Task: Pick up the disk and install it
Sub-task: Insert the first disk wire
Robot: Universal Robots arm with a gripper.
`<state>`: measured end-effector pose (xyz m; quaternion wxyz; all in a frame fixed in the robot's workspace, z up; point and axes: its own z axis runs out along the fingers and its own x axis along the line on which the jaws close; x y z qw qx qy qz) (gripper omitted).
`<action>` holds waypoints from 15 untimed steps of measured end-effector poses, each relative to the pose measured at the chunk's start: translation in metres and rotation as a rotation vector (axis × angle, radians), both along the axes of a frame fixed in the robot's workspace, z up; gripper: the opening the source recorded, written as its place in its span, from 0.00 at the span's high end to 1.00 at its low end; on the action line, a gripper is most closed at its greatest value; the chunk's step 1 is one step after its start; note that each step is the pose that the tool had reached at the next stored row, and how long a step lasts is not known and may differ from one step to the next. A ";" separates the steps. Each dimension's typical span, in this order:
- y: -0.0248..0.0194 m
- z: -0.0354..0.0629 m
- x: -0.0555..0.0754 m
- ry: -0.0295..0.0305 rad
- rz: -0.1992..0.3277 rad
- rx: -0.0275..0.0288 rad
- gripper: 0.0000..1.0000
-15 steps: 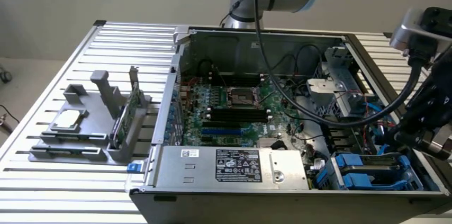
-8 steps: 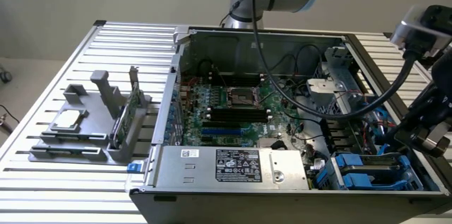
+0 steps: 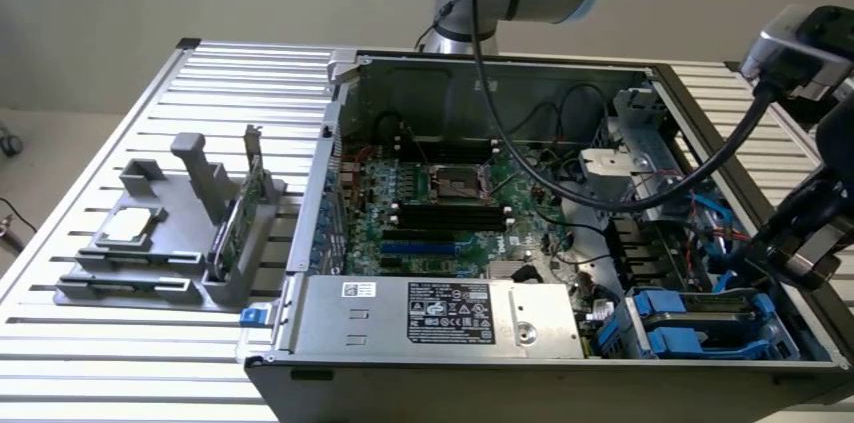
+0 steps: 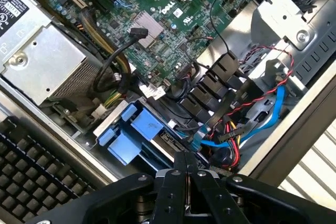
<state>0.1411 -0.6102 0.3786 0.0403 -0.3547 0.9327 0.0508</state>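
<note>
An open tower case [image 3: 400, 68] lies on its side on a slatted metal bench [image 3: 80, 343], lid off. The arm's black fingers [image 4: 185, 160] are clenched tight together with nothing between them, poised over the case's drive corner. In the exterior view the fingers [image 3: 790, 261] hang by the case's wall.

The disk [image 4: 137, 130] sits low in the drive bay just beyond the fingertips. It lies flat, with blue plastic rails along its edges and a dark edge showing beside them. The exterior view shows the disk [image 3: 707, 328] among blue brackets, near the fingers.

Close by the fingertips a bundle of cables [image 4: 247, 124] — red, black and a flat blue ribbon — loops between black connectors. Further from the fingers, the green motherboard [image 4: 157, 3] covers the case's floor, studded with chips and slots. Beside the disk's bay, on the side away from the cables, a boxy silver power supply [image 4: 47, 61] with a perforated metal face and a printed label sits in the case.

Well away from the fingers, outside the case, a grey plastic holder [image 3: 160, 243] stands on the bench. It carries four things — a small square silver chip [image 3: 134, 226] lying flat, a thin green card [image 3: 238, 213] standing on edge in a slot, and two long thin memory sticks in slots at the front.
</note>
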 end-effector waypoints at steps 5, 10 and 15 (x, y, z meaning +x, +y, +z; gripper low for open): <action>0.0000 0.0000 0.000 0.0030 -0.071 0.0003 0.89; 0.0000 0.0000 0.000 0.0063 -0.142 0.0005 0.89; 0.0000 0.0000 0.000 0.0100 -0.214 0.0006 0.89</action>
